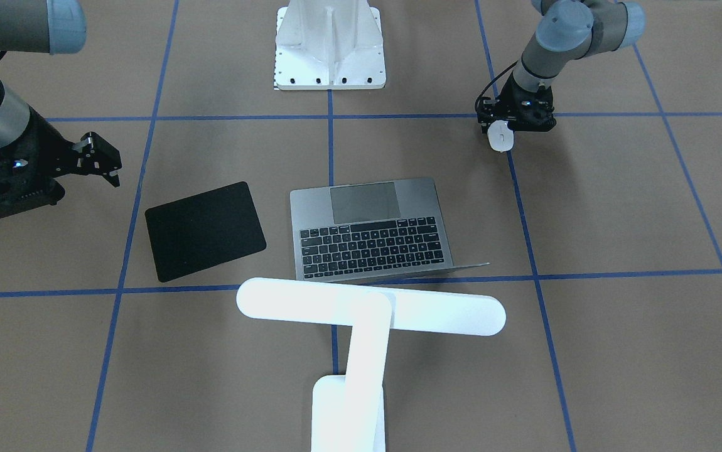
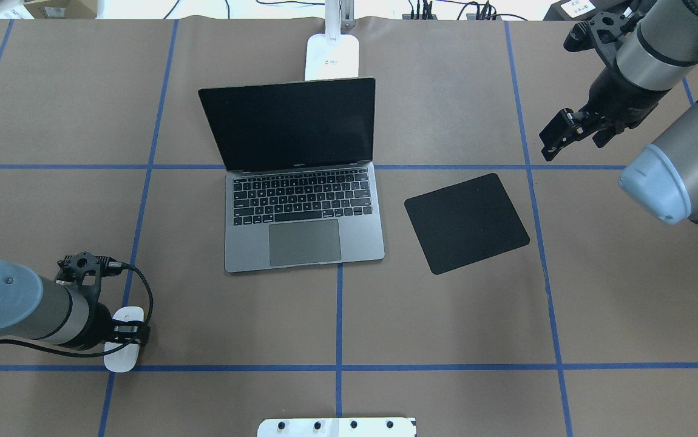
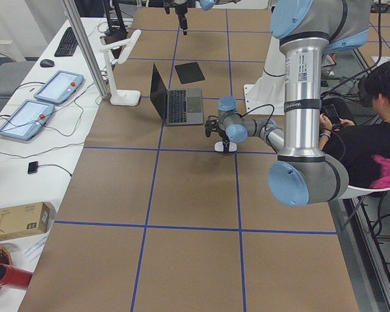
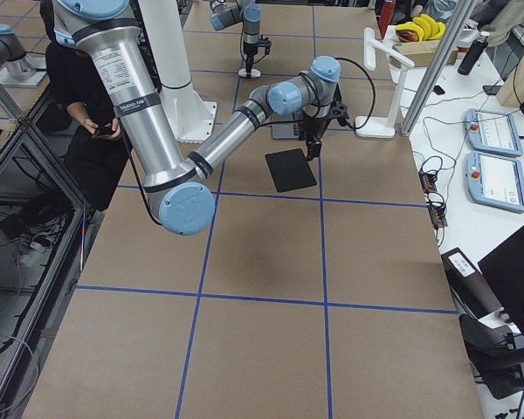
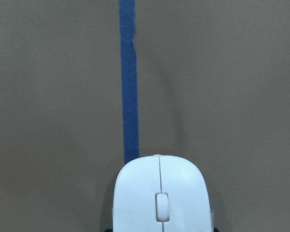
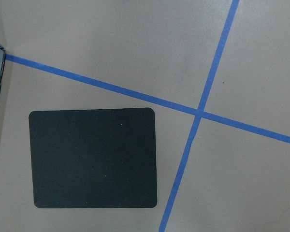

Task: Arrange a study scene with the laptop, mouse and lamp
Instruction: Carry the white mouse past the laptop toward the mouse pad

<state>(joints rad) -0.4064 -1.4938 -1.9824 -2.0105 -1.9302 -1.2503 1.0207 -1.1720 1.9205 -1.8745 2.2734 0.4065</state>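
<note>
White glossy plastic marks the mouse (image 2: 121, 359), shown at the lower left of the overhead view on a blue tape line, well apart from the black mat (image 2: 466, 223) at centre right. The left gripper (image 2: 130, 331) is set over it, its jaws narrowed to the shell's width and seated against the two flanks; in the wrist view the mouse's nose and scroll wheel are seen between them. The right gripper (image 1: 108, 166) is held above the table at the left of the front-facing view, jaws spread, with nothing between them. The laptop (image 2: 303, 243) is seen opened at centre, with the lamp (image 1: 370, 307) just behind its screen. The mouse is judged light and rigid but slick and curved, so a side pinch low on the flanks near mid-length is preferred; a hold nearer the tapered nose may be squeezed out. Whether it is lifted off the paper cannot be told.
</note>
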